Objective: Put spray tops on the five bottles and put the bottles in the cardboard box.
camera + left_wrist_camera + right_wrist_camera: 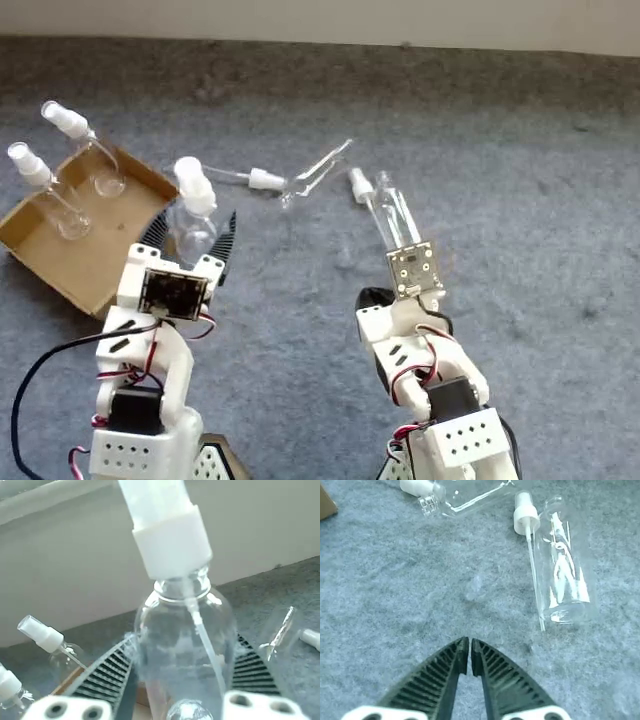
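Pinches a clear round plastic bottle (pixel 182 630) between the ribbed black jaws of the left gripper (pixel 198 225), upright, at the right corner of the shallow brown cardboard box (pixel 85 265), seemingly just outside its rim. Cannot tell whether lifted or standing on the carpet. Carries a white plastic spray top (pixel 172 540) on that bottle's neck, dip tube down inside, a little tilted. Judged capped or nearly so, hence gripped low on the body and upright, ready for setting into the box. Holds the left arm folded, jaws pointing toward the far edge of the grey carpeted table (pixel 520 150).

Has one capped clear bottle (pixel 62 200) and a second capped bottle (pixel 100 165) inside the box, near the table's left edge. By that count, two of five done and a third in hand.

Presses the right gripper (pixel 470 652) together on nothing, tips aimed down at bare carpet near the table's middle. Hangs just short of an uncapped clear cylindrical bottle (pixel 567 575) lying on its side, with a loose white spray top (pixel 526 517) and its long tube just beside the open mouth. Has a further clear lying bottle (pixel 470 495) beyond, toward the far edge, with another white top (pixel 415 485) next to its threaded neck, not on it. Probably parked so, out of the left arm's way yet within reach of the next bottle.
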Robot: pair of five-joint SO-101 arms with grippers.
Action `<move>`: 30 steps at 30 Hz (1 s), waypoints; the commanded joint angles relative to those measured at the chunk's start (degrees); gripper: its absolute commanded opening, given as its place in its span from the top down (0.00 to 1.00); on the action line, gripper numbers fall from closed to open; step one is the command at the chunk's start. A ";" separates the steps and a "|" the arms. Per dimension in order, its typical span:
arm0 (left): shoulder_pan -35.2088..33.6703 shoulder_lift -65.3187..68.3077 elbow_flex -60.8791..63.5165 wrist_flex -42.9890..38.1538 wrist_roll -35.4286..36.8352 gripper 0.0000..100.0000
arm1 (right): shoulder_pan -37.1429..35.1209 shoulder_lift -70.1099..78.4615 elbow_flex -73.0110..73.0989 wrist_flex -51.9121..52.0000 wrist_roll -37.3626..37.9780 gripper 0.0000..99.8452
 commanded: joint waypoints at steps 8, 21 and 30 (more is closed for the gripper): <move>-4.62 32.13 -21.85 -1.32 -0.26 0.88 | 0.40 -0.66 2.68 -4.70 -0.09 0.99; -12.00 49.10 -19.91 -23.74 -0.26 0.88 | 0.40 -0.66 2.68 -4.70 -0.09 0.99; -15.52 66.68 -20.62 -39.30 4.22 0.88 | -1.19 -0.66 2.68 -4.70 -0.09 0.99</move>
